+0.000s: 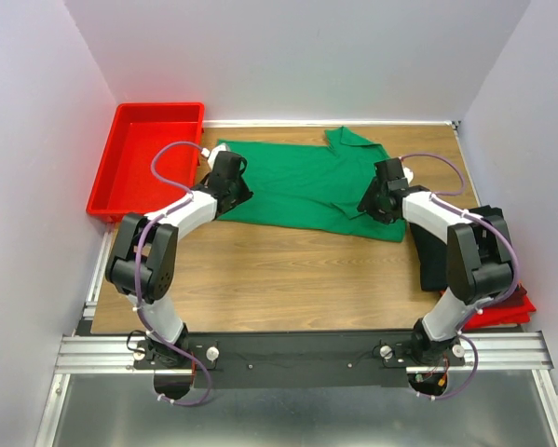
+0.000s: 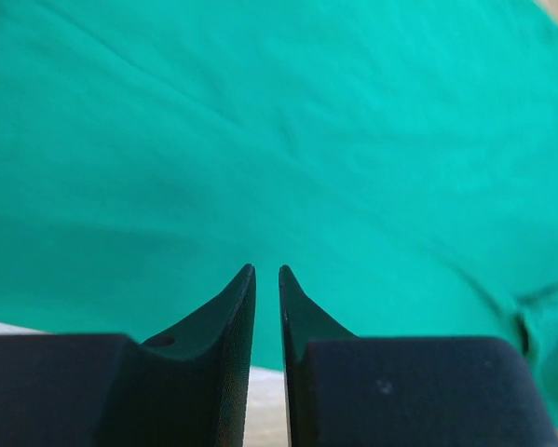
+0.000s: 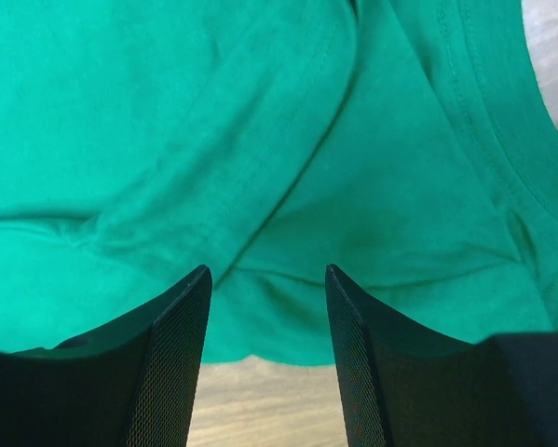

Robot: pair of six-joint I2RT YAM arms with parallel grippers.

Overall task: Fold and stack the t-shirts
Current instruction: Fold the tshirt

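Observation:
A bright green t-shirt (image 1: 306, 182) lies spread flat at the far middle of the table. My left gripper (image 1: 232, 182) hovers over its left edge. In the left wrist view its jaws (image 2: 266, 271) stand shut but for a thin slit, with nothing between them and green cloth (image 2: 288, 140) beyond. My right gripper (image 1: 383, 197) is at the shirt's right edge. In the right wrist view it (image 3: 267, 272) is open, its fingers either side of a rumpled green hem (image 3: 288, 317) above bare wood. A folded black shirt (image 1: 435, 253) and a red one (image 1: 508, 311) lie at the right, partly hidden by the right arm.
A rigid red plastic tray (image 1: 120, 160) stands at the far left, off the table's corner. White walls close in on three sides. Bare wooden table (image 1: 288, 279) runs between the shirt and the arm bases.

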